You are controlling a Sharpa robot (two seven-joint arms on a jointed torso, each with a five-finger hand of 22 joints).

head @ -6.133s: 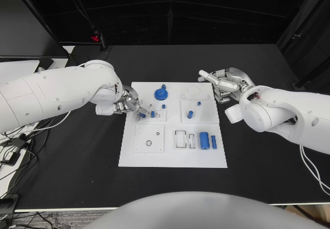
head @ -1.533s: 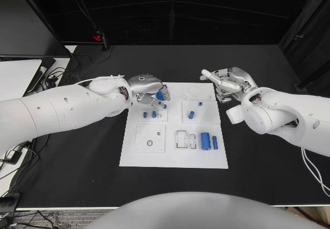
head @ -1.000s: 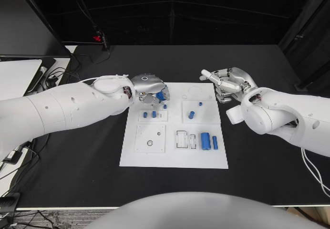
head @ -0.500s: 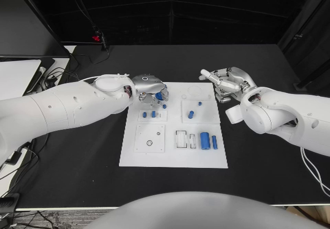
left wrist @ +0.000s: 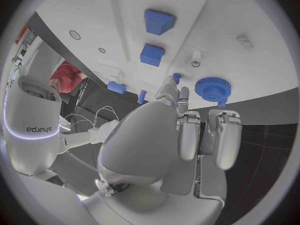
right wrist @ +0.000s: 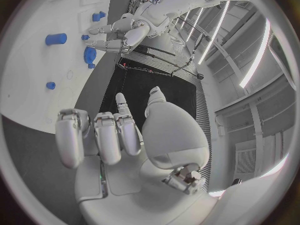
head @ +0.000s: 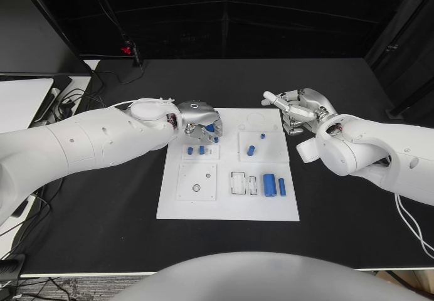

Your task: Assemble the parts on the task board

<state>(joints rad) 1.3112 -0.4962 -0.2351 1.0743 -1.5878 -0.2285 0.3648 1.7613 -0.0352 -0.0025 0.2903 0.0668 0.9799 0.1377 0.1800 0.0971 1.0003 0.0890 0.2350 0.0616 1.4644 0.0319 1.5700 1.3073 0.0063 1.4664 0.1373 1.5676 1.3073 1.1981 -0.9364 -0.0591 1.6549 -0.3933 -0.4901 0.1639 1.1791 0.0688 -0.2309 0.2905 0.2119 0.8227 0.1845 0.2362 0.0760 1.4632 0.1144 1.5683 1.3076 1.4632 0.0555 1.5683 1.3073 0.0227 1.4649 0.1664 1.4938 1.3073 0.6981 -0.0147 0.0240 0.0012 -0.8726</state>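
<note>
Blue gear [left wrist: 212, 88] sits at the board's [head: 226, 210] far-left corner, just past my left hand's [head: 199, 121] fingertips [left wrist: 174, 79], which I judge nearer than the right hand [head: 296, 108]; left fingers curled over it, grip unclear, right loosely curled, holding nothing.

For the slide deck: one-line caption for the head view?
Left hand over the blue gear on the task board.
</note>
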